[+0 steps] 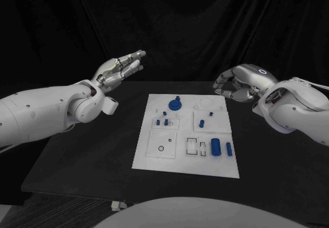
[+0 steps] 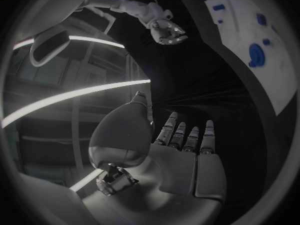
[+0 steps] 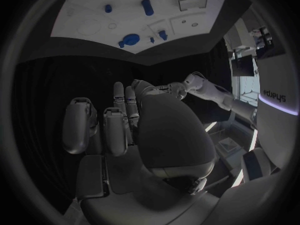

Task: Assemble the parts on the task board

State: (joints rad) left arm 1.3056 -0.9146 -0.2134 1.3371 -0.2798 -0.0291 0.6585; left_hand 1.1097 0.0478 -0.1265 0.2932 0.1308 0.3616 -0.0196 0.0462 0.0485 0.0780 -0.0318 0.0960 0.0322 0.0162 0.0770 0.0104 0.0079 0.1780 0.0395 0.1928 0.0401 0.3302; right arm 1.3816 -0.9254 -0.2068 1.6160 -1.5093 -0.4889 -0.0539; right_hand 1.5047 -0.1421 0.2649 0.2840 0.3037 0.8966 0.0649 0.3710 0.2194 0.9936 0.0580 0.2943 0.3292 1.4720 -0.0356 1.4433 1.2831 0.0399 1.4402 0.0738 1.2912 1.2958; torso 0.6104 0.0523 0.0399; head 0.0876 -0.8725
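Note:
The white task board (image 1: 185, 164) lies in the middle of the black table. On it are a round blue knob part (image 1: 175, 103), several small blue pegs (image 1: 161, 122) and two blue cylinders (image 1: 215, 146) near its right edge. My left hand (image 1: 122, 68) hovers high beyond the board's far left corner, fingers stretched out and holding nothing. My right hand (image 1: 233, 83) hangs above the far right corner with fingers curled in and nothing in them. The left wrist view has my flat left hand (image 2: 181, 150), the board (image 2: 278, 80) and the curled right hand (image 2: 165, 31). The right wrist view has my right hand (image 3: 125, 130), the board (image 3: 94, 15) and the knob part (image 3: 130, 39).
Black table surface (image 1: 89, 156) runs around the board on all sides, with a dark curtain behind. The board carries several empty recesses, among them a round one (image 1: 206, 101) and rectangular slots (image 1: 192, 145).

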